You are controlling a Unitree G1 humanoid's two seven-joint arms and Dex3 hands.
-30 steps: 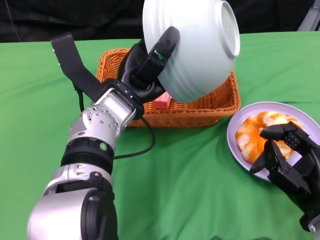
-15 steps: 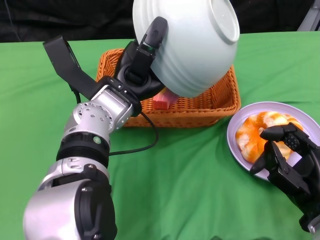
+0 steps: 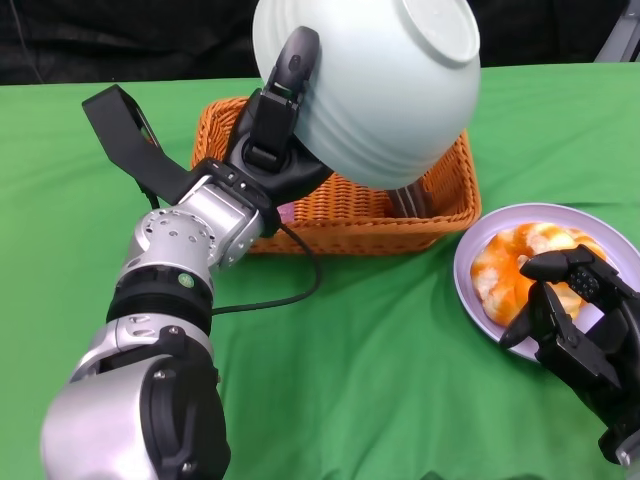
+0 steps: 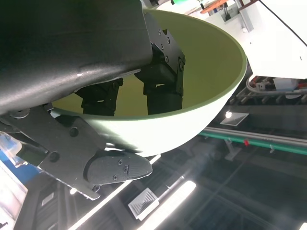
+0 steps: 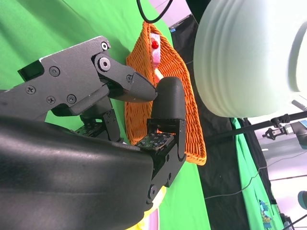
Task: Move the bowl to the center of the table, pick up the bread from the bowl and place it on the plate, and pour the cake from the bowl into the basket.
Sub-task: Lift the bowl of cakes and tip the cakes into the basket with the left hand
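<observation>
Above the basket point(image 3: 440, 205) | bowl point(image 3: 375, 90) hangs upended in the left hand point(image 3: 275, 140), fingers hooked over its rim so the mouth faces down to tip the cake point(image 5: 154, 48), apparently that pink piece lying in the basket | bread point(image 3: 515, 270) sits on plate point(image 3: 620, 245) | right hand point(image 3: 575, 330) rests there, fingers loosely curled, holding nothing

Green cloth point(image 3: 400, 370) over table; black backdrop point(image 3: 100, 40) behind; ceiling strip lights point(image 4: 168, 203) overhead.
</observation>
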